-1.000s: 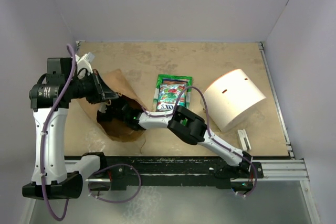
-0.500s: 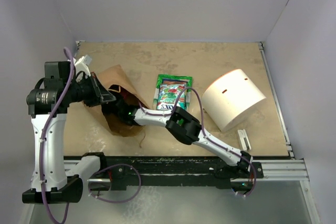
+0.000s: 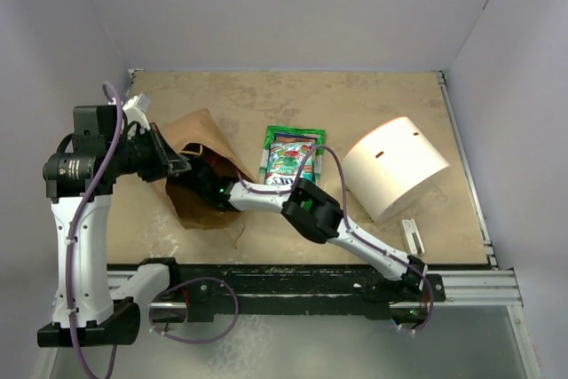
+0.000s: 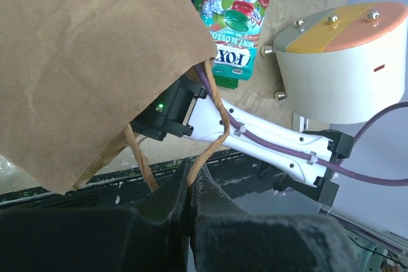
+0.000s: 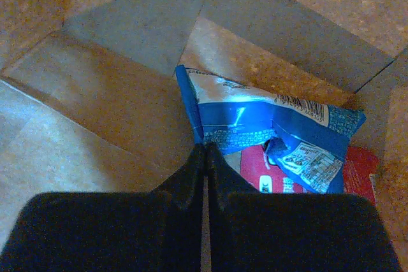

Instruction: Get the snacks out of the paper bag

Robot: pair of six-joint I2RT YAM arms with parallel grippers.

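Two robot arms work at a tan, mottled table [image 3: 373, 99] boxed in by pale, plain walls [image 3: 284, 6], with a black rail [image 3: 293, 283] running along the bottom of the overhead frame. Left of centre, the brown paper bag [image 3: 200, 135] lies on its side with its mouth toward the lower right. The left gripper [image 4: 190, 176], at the bottom of its wrist view, is pinched tight on one twisted handle [image 4: 217, 113] and holds that side of the bag up off the board. The right arm reaches across from the lower right and disappears into the opening. Inside, the right gripper [image 5: 204, 154] has its fingers pressed together on the lower left corner of a crumpled blue packet [image 5: 268, 122], which lies on the bag's creased floor over a red packet [image 5: 360, 179] at right of the frame. A green packet [image 3: 288, 159] lies flat on the table at centre, just beside the bag. A white cylinder [image 3: 395, 166] rests on its side at right, well apart from the bag, and a small white clip [image 3: 413, 235] sits below it near the rail.
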